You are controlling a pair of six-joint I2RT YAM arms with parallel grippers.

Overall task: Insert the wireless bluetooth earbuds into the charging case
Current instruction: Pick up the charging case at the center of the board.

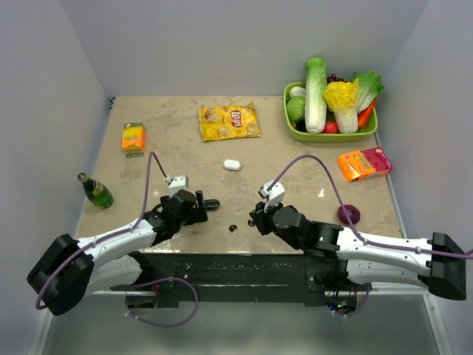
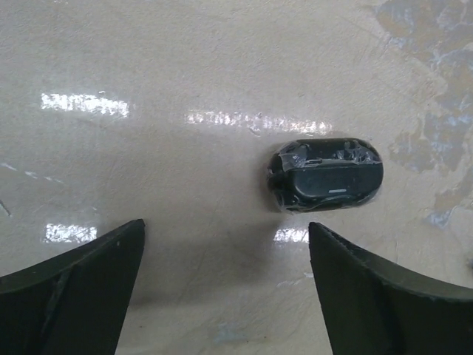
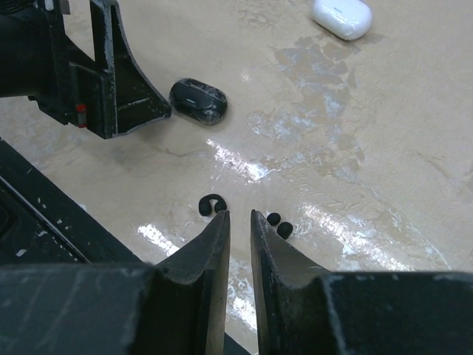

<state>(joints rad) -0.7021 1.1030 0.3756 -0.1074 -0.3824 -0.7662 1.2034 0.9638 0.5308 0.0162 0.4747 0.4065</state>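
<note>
While the charging case is lying alone on the table, both arms are sitting on its near side. The left gripper, near-left of the case, is standing with jaws spread wide and gripping nothing. A black pill-shaped object is lying just beyond its fingertips. The right gripper, near-right of the case, is showing only a slim gap between its jaws, with nothing in it. Just ahead of its tips, two tiny dark earbuds are lying a little apart, both well nearer than the case.
</note>
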